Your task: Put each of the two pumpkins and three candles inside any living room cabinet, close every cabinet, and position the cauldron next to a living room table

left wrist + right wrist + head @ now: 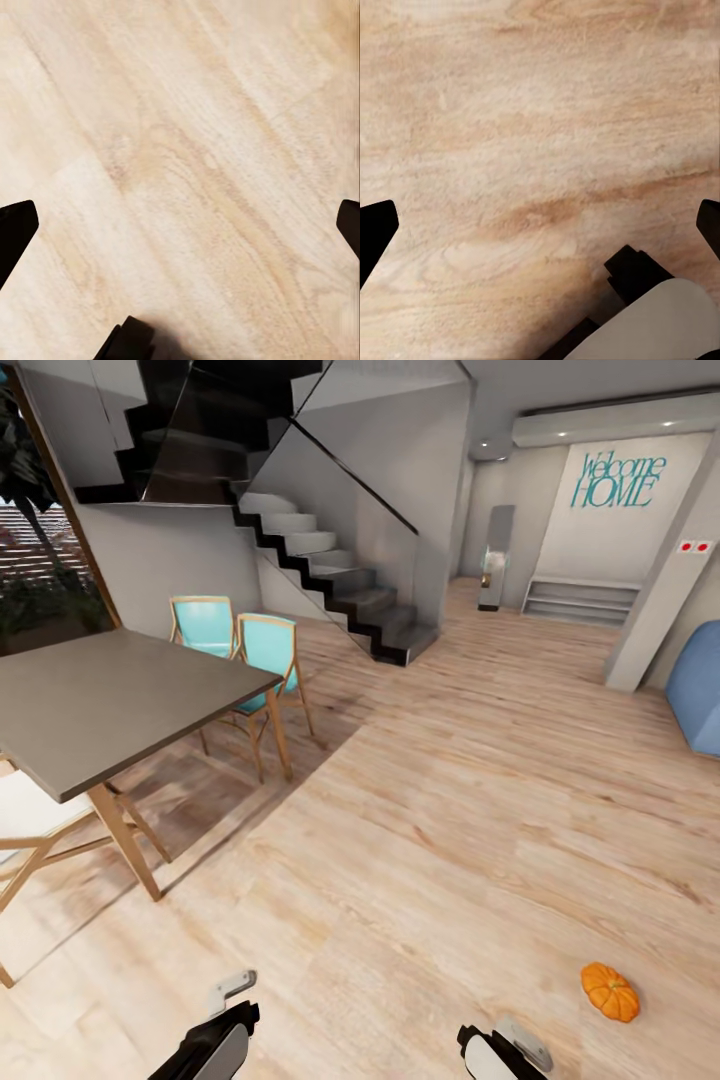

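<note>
One ribbed orange pumpkin (610,991) lies on the pale wood floor at the lower right of the head view, a little to the right of my right gripper (520,1042). My left gripper (232,990) hangs low at the lower left, well away from the pumpkin. In the left wrist view the left gripper (180,232) is open, its dark fingertips (15,229) far apart over bare floor. The right gripper (540,232) is likewise open over floorboards, with nothing between its fingertips (376,229). The candles, cabinet, cauldron and coffee table are out of view.
A tall grey dining table (90,700) with wooden legs stands at the left, two turquoise chairs (265,650) behind it. A dark staircase (330,570) rises at the back. A blue seat (695,690) sits at the right edge, and a hallway opens beyond.
</note>
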Controlling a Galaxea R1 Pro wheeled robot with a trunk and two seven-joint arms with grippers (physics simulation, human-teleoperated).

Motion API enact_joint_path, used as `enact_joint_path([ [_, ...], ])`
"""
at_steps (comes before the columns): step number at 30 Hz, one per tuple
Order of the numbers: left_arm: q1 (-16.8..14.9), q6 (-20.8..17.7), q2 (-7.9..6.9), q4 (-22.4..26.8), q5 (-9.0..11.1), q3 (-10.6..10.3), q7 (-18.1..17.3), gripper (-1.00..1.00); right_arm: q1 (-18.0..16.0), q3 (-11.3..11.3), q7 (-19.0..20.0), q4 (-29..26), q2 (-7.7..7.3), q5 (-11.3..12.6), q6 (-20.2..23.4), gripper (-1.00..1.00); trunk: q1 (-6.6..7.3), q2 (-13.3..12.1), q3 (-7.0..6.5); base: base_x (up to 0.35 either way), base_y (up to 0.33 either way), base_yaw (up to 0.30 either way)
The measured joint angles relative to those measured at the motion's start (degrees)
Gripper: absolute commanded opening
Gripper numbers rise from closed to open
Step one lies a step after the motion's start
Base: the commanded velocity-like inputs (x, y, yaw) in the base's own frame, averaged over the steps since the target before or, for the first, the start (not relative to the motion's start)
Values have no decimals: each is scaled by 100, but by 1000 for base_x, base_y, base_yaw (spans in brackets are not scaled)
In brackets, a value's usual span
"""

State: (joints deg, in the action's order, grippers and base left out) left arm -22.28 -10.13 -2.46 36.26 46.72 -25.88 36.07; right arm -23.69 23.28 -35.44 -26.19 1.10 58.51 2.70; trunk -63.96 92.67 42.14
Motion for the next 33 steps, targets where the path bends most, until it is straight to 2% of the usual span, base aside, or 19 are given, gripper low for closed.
enact_joint_path([
  [24,0,1,11,0,0,-31,-5,100,1,2,2,-2,-26,-22,-254,100,0,0,0,332,0,-1],
  [33,-1,9,23,-2,0,-115,-6,100,2,0,5,-4,-27,-22,-261,100,0,0,0,333,0,-221],
])
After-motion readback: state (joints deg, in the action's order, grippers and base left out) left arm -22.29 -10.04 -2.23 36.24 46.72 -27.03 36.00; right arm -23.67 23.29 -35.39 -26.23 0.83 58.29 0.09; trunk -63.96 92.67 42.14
